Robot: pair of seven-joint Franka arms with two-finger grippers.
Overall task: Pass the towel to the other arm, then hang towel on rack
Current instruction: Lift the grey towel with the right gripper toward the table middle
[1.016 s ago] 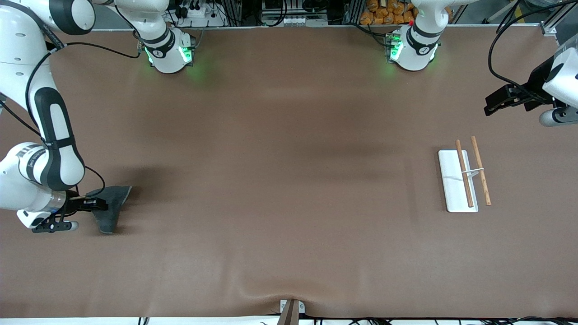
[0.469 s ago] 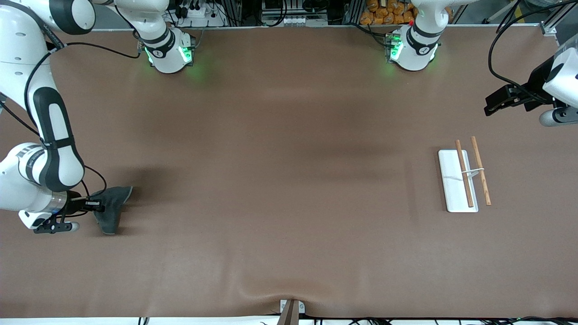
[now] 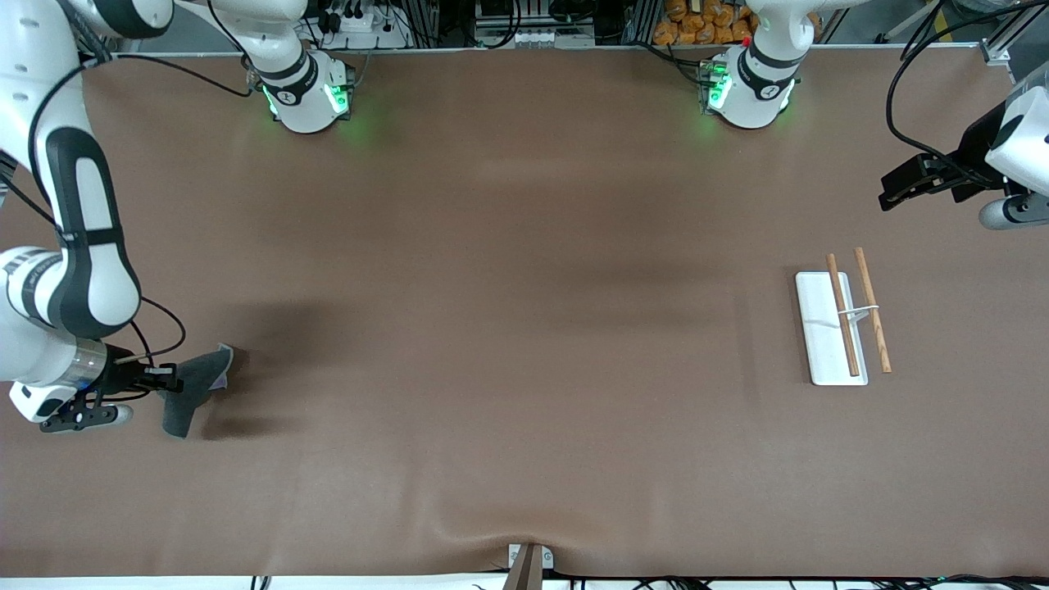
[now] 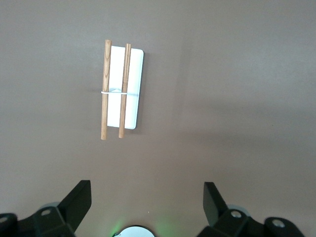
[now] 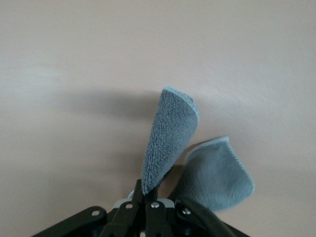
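The dark grey towel [image 3: 193, 385] hangs folded from my right gripper [image 3: 168, 377], which is shut on one edge of it and holds it just above the table at the right arm's end. In the right wrist view the towel [image 5: 170, 143] droops in two flaps from the closed gripper [image 5: 148, 195]. The rack [image 3: 819, 336], a white base with two wooden rods [image 3: 842, 315], stands at the left arm's end. My left gripper [image 3: 889, 197] waits open and empty in the air near the rack. The left wrist view shows the rack [image 4: 133, 89] beyond the open gripper [image 4: 147, 190].
The brown table mat [image 3: 524, 328] spreads wide between towel and rack. The two arm bases [image 3: 307, 94] stand along the edge farthest from the front camera. A small bracket [image 3: 529, 561] sits at the nearest edge.
My right gripper has risen with the towel, which has left the table and now hangs bunched. The left arm has not moved.
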